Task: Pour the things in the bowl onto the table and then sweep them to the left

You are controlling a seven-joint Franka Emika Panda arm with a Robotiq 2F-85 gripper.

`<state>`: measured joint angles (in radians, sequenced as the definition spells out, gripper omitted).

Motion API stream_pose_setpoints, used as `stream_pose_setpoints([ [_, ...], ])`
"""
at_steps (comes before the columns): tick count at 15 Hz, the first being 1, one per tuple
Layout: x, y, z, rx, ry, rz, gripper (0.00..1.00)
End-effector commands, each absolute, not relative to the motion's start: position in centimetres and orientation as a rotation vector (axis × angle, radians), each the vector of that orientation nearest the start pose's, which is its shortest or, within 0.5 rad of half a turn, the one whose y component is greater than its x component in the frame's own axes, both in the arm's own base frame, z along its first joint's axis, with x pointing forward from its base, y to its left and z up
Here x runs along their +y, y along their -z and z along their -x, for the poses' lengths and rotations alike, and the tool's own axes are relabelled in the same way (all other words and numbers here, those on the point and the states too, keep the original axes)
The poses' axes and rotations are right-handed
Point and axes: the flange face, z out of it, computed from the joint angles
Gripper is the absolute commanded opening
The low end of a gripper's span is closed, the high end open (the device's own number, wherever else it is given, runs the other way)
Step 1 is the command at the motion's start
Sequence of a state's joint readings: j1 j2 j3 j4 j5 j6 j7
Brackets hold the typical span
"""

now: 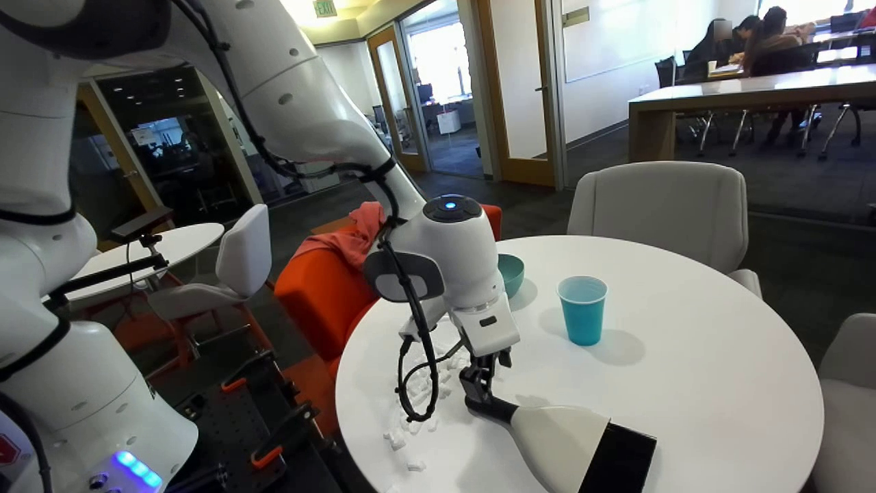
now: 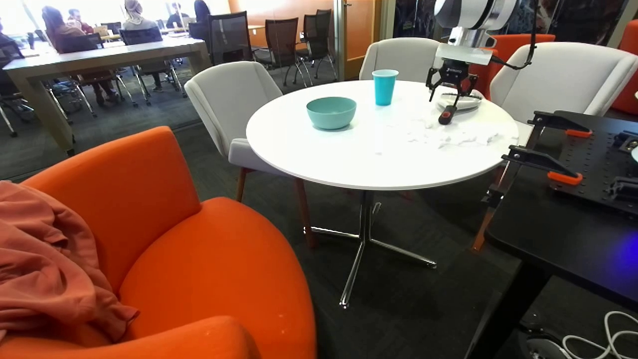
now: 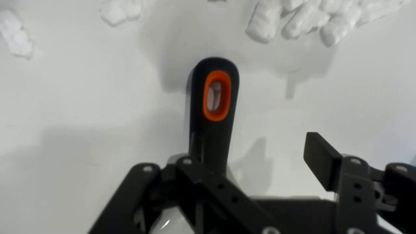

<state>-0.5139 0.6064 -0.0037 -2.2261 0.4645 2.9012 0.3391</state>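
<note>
Gripper (image 3: 255, 152): fingers apart; handle (image 3: 211, 135) of brush (image 1: 558, 435) beside one finger, contact unclear. White pieces (image 3: 307, 21) lie scattered on table (image 2: 319, 157) past handle end. Teal bowl (image 2: 331, 117) stands upright on table, blue cup (image 2: 385, 89) near it.

This is an office. Wood-framed glass doors (image 1: 519, 89), black mesh-backed chairs (image 2: 228, 39) and a green EXIT sign (image 1: 325, 8) show it.
</note>
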Motion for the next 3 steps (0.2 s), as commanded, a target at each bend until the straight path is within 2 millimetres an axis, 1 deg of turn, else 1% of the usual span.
stream_pose_setpoints([
  [1, -26.6, -13.5, -42.1, 1.689, 0.023, 2.32, 1.0],
  [3, -26.2, -14.0, -40.6, 1.667, -0.029, 2.273, 1.0],
])
